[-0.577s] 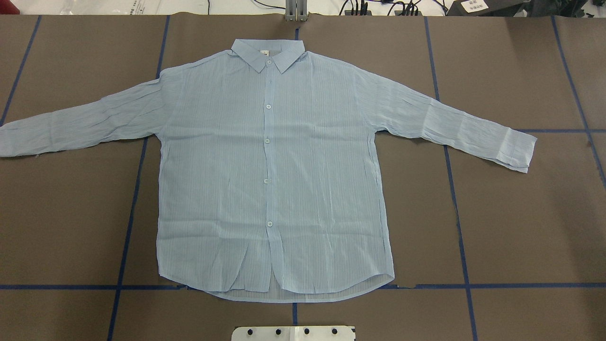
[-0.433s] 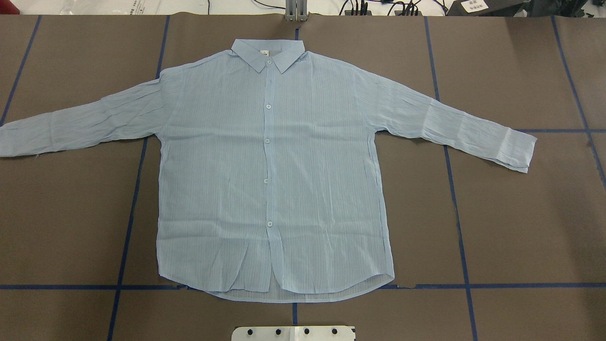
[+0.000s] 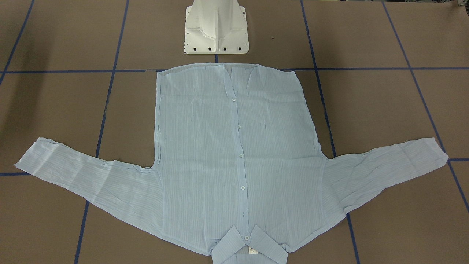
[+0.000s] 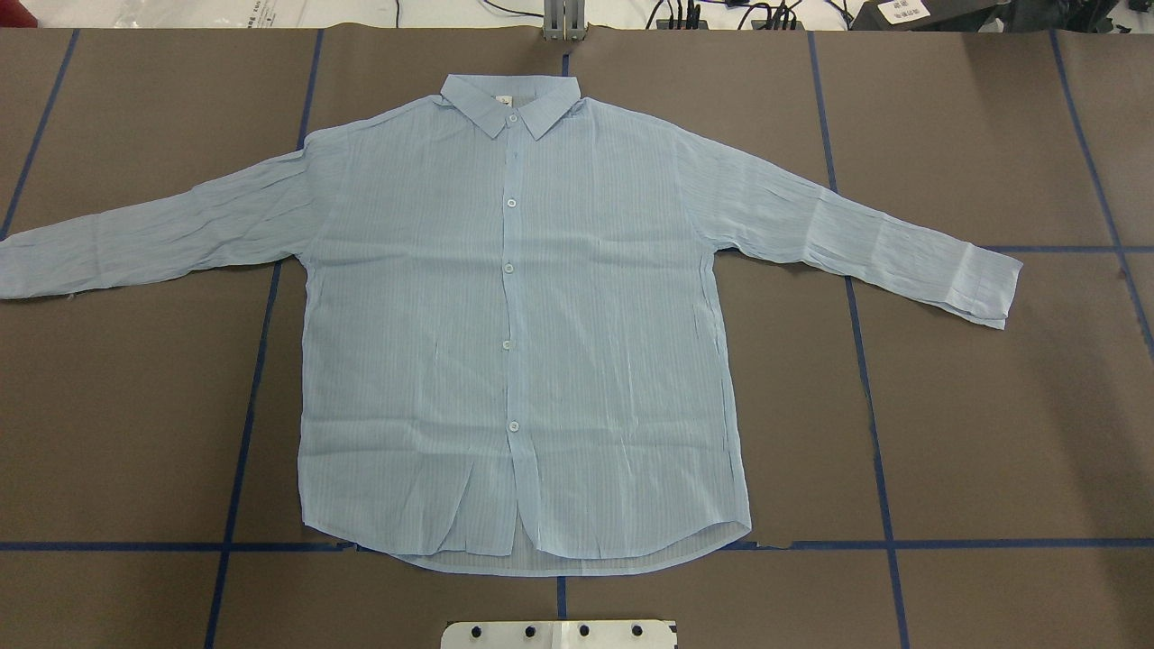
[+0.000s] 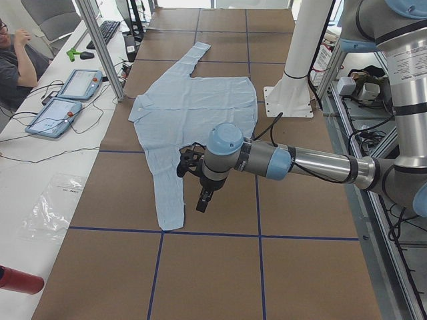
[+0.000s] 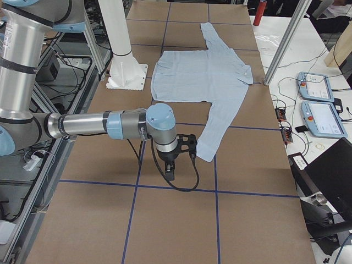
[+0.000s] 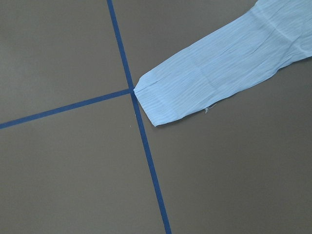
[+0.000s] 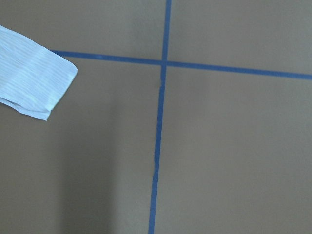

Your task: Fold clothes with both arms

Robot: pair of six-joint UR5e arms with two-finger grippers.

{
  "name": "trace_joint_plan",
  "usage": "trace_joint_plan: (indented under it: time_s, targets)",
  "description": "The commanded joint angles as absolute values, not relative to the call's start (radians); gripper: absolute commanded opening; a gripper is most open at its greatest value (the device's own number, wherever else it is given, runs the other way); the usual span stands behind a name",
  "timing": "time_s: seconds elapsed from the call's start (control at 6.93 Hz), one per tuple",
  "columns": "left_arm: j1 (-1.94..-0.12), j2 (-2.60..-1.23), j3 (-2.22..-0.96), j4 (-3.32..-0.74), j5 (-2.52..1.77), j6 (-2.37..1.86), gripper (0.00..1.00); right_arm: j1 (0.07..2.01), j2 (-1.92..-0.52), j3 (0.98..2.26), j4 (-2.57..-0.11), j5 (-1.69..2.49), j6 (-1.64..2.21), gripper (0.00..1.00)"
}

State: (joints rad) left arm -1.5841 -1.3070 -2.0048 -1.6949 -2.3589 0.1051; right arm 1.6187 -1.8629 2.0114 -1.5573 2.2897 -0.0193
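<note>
- Left claw [image 5: 203, 200]: points down over bare worktop [image 4: 992, 433], near the left cuff [image 7: 161, 105]; cannot tell how wide the jaws stand
- Shirt [image 4: 523, 342]: flat at worktop centre, buttoned, front up, sleeves spread, collar [image 4: 509, 104] away from the robot
- Right claw [image 6: 170, 171]: points down near the right cuff [image 8: 39, 87]; jaw width cannot be told

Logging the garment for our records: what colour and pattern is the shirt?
Pale blue shirt, fine stripes; clearest in the overhead exterior view.

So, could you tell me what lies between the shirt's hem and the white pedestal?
Just bare brown table and a blue tape strip, seen in the overhead view.
</note>
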Motion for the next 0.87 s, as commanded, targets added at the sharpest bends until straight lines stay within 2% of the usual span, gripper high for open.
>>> trace_joint_plan:
  time_s: [0.0,0.14,0.43,0.72]
  targets:
    - [-1.585,-1.340,-2.017,-1.818,-2.358,0.094,1.00,1.618,-1.845,2.010,-1.443,2.293,-0.011,1.00]
    - [-1.585,-1.376,-2.017,-1.910,-2.352,0.097,1.00,1.618,-1.804,1.949,-1.383,2.304,-0.005,1.00]
    - [-1.585,-1.483,-1.927,-2.011,-2.358,0.095,1.00,1.618,-1.781,1.919,-1.364,2.358,0.011,1.00]
    - [-1.585,-1.482,-1.928,-2.013,-2.361,0.098,1.00,1.593,-1.676,1.840,-1.350,2.388,0.052,1.00]
